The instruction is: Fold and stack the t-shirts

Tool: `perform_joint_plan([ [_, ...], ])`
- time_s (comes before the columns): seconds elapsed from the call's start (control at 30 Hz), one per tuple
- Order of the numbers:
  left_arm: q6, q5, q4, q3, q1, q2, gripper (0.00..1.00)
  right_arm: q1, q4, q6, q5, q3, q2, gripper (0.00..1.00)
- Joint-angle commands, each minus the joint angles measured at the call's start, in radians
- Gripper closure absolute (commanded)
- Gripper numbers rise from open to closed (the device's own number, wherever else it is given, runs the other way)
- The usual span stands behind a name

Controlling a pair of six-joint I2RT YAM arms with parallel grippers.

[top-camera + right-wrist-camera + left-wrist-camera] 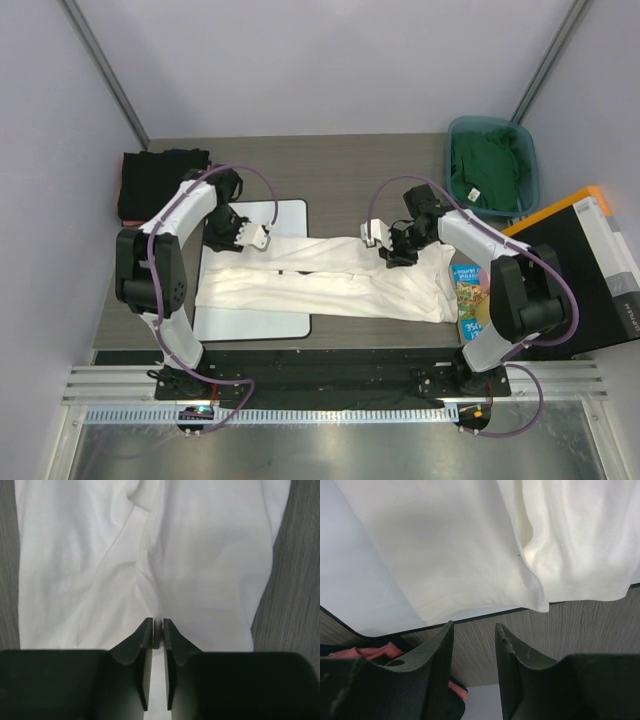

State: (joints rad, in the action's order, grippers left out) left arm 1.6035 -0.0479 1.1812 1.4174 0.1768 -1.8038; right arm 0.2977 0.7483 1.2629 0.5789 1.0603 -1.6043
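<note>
**White shirt drawn into a long band, right claw pinching it**

The white t-shirt (330, 285) is lying as a long, softly creased band across the wood-grain table (340, 180). It runs from 9 to 3 o'clock, with its left end on the flat, round-cornered board (250, 325). The right gripper (157, 630) is clamping a raised ridge of that cloth between dark wedge-shaped fingers (140, 640). The left gripper (474, 650) is hanging with jaws apart and empty by the shirt's hemmed corner. Black t-shirts (155, 185) are sitting at 10 o'clock, and green t-shirts (487, 165) are filling a blue bin (530, 170) at 2 o'clock.

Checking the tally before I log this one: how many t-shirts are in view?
4 at least: white shirt spread mid-table; black shirt folded far left; red shirt peeking out among the black; green shirt in the bin far right. Piles may hide more.
</note>
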Motion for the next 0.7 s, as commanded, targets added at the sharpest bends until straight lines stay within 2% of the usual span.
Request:
perform_joint_plan([
  [0.0, -0.005, -0.001, -0.011, 0.011, 0.001, -0.009, 0.61, 0.026, 0.068, 0.066, 0.022, 0.023, 0.01, 0.9],
  [0.03, -0.005, -0.006, -0.009, 0.015, 0.001, -0.009, 0.61, 0.027, 0.069, 0.066, 0.021, 0.023, 0.012, 0.99],
  [0.4, -0.007, -0.009, -0.014, 0.025, 0.013, -0.028, 0.61, 0.107, 0.273, 0.101, 0.082, 0.107, 0.066, 0.99],
  [0.6, -0.005, 0.008, -0.017, 0.049, 0.027, -0.051, 0.61, 0.179, 0.371, 0.171, 0.076, 0.078, 0.109, 0.99],
  [0.67, -0.007, 0.013, -0.017, 0.06, 0.032, -0.063, 0.61, 0.207, 0.413, 0.202, 0.059, 0.063, 0.124, 0.95],
])
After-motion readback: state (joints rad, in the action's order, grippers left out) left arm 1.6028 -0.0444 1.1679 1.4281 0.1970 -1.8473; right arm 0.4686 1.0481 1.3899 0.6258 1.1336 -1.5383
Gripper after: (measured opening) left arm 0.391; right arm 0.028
